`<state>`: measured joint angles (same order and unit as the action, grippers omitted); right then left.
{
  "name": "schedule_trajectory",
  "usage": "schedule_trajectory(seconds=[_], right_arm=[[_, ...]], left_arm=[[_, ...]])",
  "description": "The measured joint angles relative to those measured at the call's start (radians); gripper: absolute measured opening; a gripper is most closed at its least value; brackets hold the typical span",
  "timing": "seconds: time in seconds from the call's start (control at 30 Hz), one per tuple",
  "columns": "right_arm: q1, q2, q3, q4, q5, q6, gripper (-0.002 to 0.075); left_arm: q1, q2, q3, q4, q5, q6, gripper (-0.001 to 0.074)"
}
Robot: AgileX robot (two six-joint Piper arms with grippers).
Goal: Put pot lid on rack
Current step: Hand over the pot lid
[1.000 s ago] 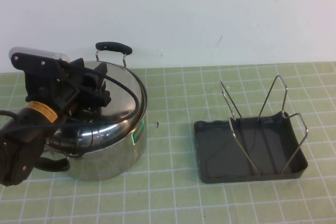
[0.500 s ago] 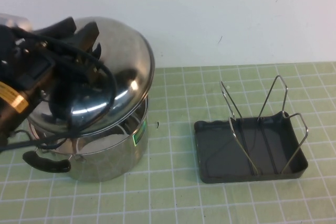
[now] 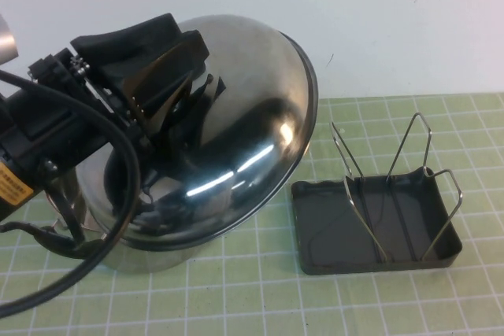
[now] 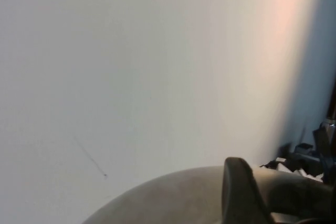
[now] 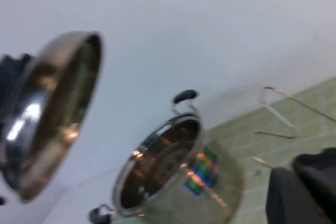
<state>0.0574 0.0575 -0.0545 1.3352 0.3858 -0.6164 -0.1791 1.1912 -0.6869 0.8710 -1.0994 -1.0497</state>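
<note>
A: High view first. Where is the left gripper (image 3: 161, 76)?

B: Raised above the pot (image 3: 157, 253), its black fingers (image 3: 130, 41) clenched on the centre of the pot lid (image 3: 252, 116). The knob is hidden between them. The lid is up in the air, tilted, with its dome facing the camera and its rim beyond the fingertips, toward the rack (image 3: 374, 218).

A: And the rack?

B: It sits on the green gridded mat (image 3: 260, 297), well apart from the fingers, on the far side of the lid's rim. Its wire loops (image 3: 417, 147) stand upright in the dark tray. The lid does not touch it.

A: Left wrist view?

B: Mostly the white wall (image 4: 157, 66). One dark finger (image 4: 239, 192) shows at the edge, resting against the curved grey surface of the lid (image 4: 173, 198).

A: Right wrist view?

B: The right gripper (image 5: 310, 182) shows only as dark blurred shapes in the corner; I cannot tell whether its fingers are apart or together. Out past them stands the pot (image 5: 178, 177), uncovered, its inside showing and one black handle (image 5: 185, 96) at the far rim. The lid (image 5: 52, 114) hangs nearer, to the left of the pot, seen edge-on and held clear of it. Two wire loops (image 5: 283, 114) of the rack show nearer the fingers, over the green mat (image 5: 247, 129).
</note>
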Motion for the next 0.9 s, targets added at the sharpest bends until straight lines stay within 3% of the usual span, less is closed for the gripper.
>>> schedule_trajectory(seconds=[0.07,0.2,0.3,0.47,0.53,0.9], right_arm=[[0.029,0.104,-0.051,0.212,0.055,-0.228,0.0031],[0.059,0.341,-0.167,0.331,0.198,-0.382,0.0070],[0.061,0.545,-0.271,0.346,0.347,-0.416,0.0181],[0.061,0.853,-0.443,0.349,0.623,-0.481,0.0450],[0.061,0.963,-0.506,0.349,0.720,-0.487,0.0500],[0.142,1.340,-0.744,0.349,0.772,-0.506,0.0538]], left_arm=[[0.000,0.019,0.000,-0.002,-0.028,-0.001,0.0310],[0.000,0.061,0.000,-0.004,-0.041,-0.008,0.0310],[0.000,0.076,0.000,-0.004,-0.039,-0.008,0.0310],[0.000,0.075,0.000,0.005,-0.041,-0.008,0.0310],[0.000,0.075,0.000,0.011,-0.041,-0.012,0.0310],[0.000,0.078,0.000,0.020,-0.041,-0.027,0.0310]])
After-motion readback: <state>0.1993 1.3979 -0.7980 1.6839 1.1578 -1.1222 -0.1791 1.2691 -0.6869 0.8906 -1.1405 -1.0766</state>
